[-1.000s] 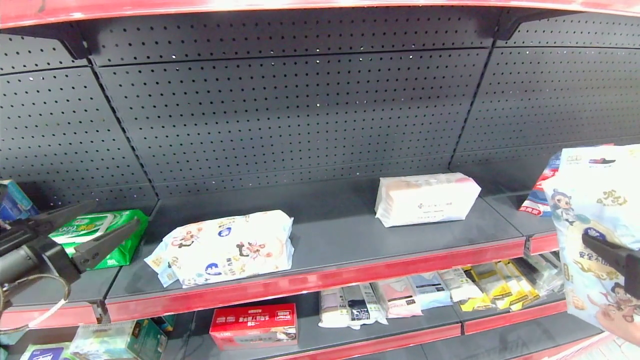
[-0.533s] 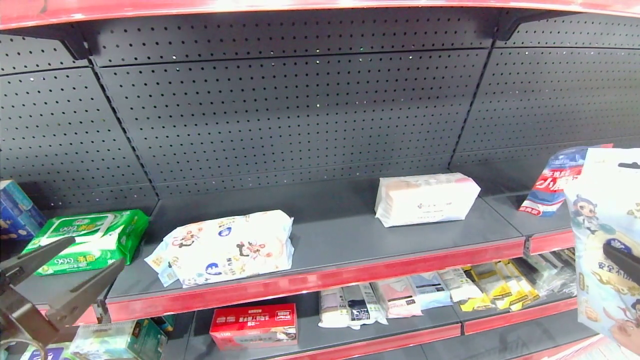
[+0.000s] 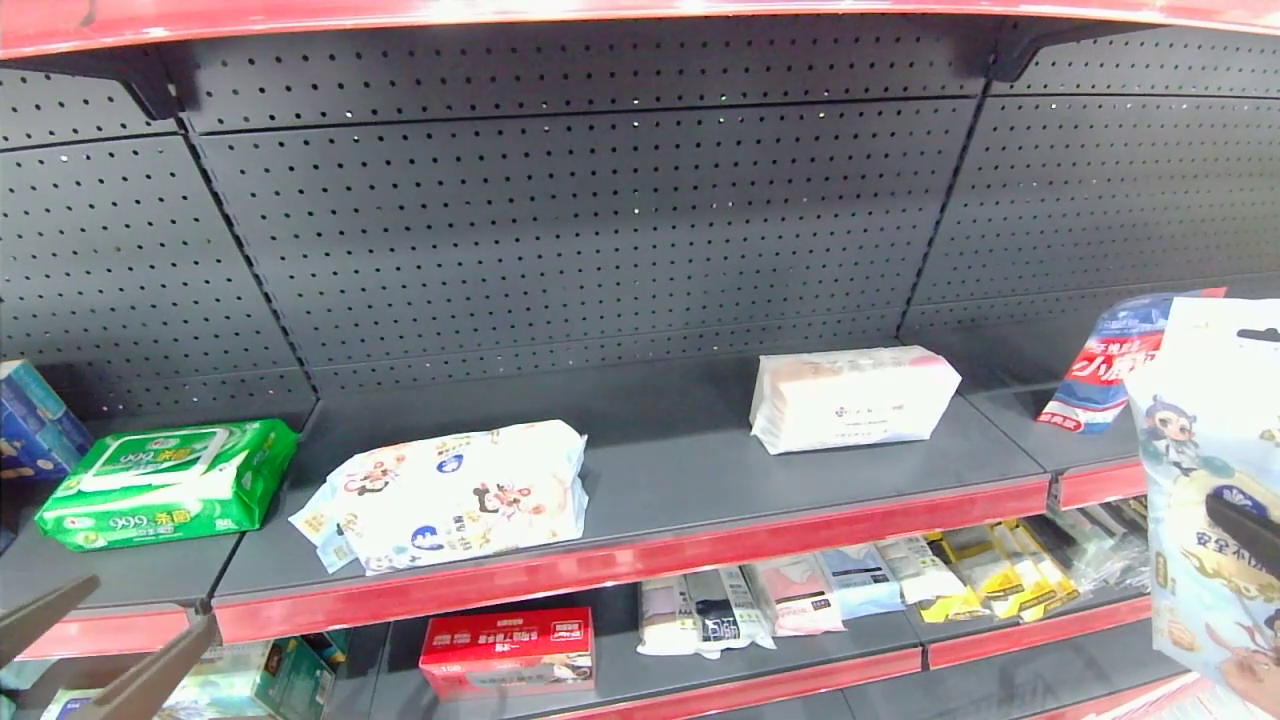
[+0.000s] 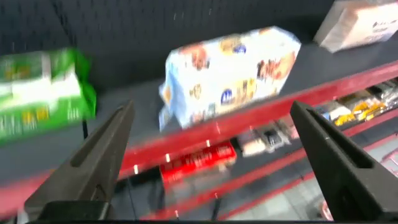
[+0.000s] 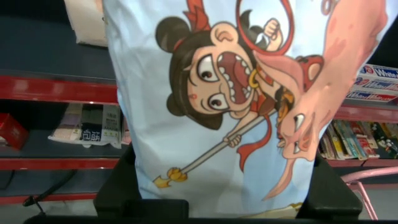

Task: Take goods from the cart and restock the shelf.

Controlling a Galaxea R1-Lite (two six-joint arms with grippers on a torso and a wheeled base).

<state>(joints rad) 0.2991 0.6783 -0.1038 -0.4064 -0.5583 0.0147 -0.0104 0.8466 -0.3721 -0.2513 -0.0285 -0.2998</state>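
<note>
My right gripper is shut on a pale blue cartoon-printed bag, held upright at the right edge in front of the shelf. In the right wrist view the bag hangs between the fingers. My left gripper is open and holds nothing, low at the left, below the shelf's red front edge. Its wrist view shows the open gripper facing a white cartoon pack and a green wipes pack on the shelf.
On the shelf lie the green wipes pack, the white cartoon pack and a white tissue pack, with bare board between them. Blue boxes stand far left, a red-blue bag far right. Below sit a red box and flat packets.
My left gripper, still open, has dropped from beside the green wipes pack to the lower left corner. The right gripper and its bag shifted slightly right.
</note>
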